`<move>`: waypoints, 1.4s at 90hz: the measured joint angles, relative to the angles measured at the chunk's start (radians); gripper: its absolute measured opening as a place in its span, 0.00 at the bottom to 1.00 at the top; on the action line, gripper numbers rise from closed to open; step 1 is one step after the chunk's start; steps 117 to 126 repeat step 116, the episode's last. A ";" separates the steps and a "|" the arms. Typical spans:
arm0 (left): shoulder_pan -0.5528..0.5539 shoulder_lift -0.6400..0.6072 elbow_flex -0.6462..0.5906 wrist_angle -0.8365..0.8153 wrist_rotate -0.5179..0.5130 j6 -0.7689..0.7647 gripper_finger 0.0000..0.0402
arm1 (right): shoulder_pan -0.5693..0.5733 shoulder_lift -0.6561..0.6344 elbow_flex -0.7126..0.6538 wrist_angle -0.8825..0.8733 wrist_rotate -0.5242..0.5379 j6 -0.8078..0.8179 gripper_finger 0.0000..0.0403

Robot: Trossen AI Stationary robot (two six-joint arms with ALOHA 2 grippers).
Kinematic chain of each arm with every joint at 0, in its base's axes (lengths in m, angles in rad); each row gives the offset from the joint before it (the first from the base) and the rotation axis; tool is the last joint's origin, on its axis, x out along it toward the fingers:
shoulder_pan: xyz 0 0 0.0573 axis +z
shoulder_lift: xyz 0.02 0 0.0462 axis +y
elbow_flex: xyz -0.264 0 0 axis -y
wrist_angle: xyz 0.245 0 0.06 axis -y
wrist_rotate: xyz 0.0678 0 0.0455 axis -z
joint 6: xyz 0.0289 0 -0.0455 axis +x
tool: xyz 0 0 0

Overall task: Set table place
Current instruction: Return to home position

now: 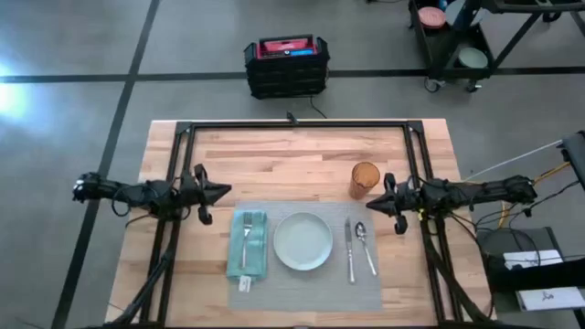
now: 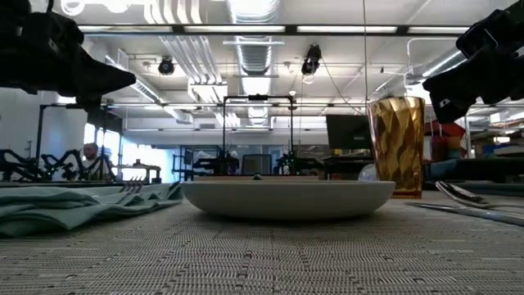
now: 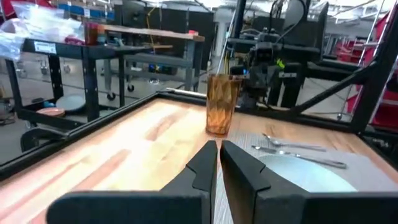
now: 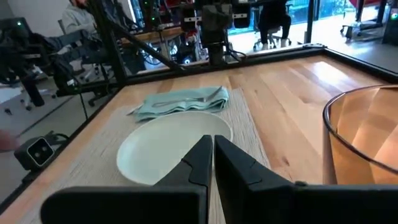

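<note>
Dark left fingers (image 1: 219, 192) were pressed together on nothing, hovering at the frame's centre left above bare wood, just off the upper left corner of the grey placemat (image 1: 306, 285). At centre right the right fingers (image 1: 373, 206), likewise clenched and empty, hung just below the orange cup (image 1: 365, 178), which stood on wood by the mat's upper right corner. That mat lay at the lower middle of the light-wood surface (image 1: 274, 151), carrying a teal napkin (image 1: 239, 256) with a fork (image 1: 247, 233), a pale plate (image 1: 303, 241), a knife (image 1: 348, 249) and a spoon (image 1: 365, 245).

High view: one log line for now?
left gripper shut, empty | right gripper shut, by orange cup | plate on placemat
</note>
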 joint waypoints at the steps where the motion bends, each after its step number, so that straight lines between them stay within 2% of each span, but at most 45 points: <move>1: 0.000 0.002 0.000 0.000 0.000 0.000 0.02 | 0.000 0.000 0.000 0.000 0.000 0.000 0.01; 69: -0.001 0.157 0.003 0.000 0.000 0.000 0.02 | 0.000 0.000 0.000 0.000 0.001 -0.001 0.01; 126: -0.001 0.227 0.004 0.000 0.000 0.000 0.02 | 0.000 0.000 0.000 0.000 0.001 -0.001 0.01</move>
